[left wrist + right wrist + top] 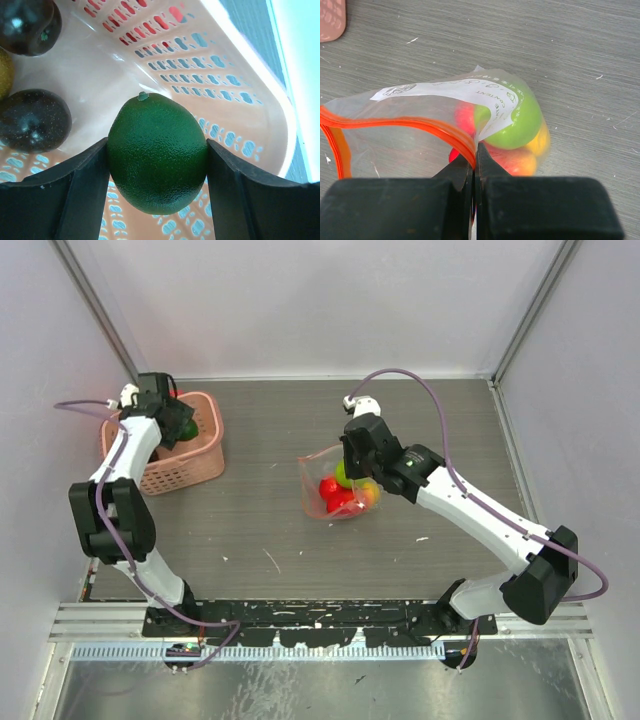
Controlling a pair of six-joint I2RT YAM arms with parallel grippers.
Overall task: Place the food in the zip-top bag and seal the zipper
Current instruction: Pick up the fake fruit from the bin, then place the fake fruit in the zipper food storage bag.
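- The left gripper [157, 172] is lowered into the pink lattice plastic basket [260, 100], which sits at the upper left of the overhead view.
- Its two black fingers [82, 185] stand moderately wide apart and press against opposite sides of a round green toy lime [157, 150], so the claw has the lime in its grip.
- Whether the lime is raised off the basket floor cannot be told.
- At the left of the left wrist view, two dark purple-brown toy fruits [32, 120] lie in the basket, one at the top corner and one lower down.
- A sliver of a yellow piece [3, 72] shows at the frame edge between them.
- The right gripper [474, 155] is fully closed, its jaws pinched together on the mouth edge of the clear, crinkly plastic zip-top bag [410, 135].
- The pinch sits right at the thin red-orange zipper [395, 121].
- The strip runs from the jaws toward the left of the right wrist view and bends downward there; the mouth is unsealed.
- The bag lies on the grey wood-grain table [520, 30], near the middle of the overhead view, well apart from the basket.
- Inside the bag, bunched toward the right of the wrist view, are a green toy apple [520, 125], a red piece [464, 117], an orange-pink piece [512, 162] and a yellow one [543, 142], all touching.
- A white printed label [470, 92] runs across the bag above them.
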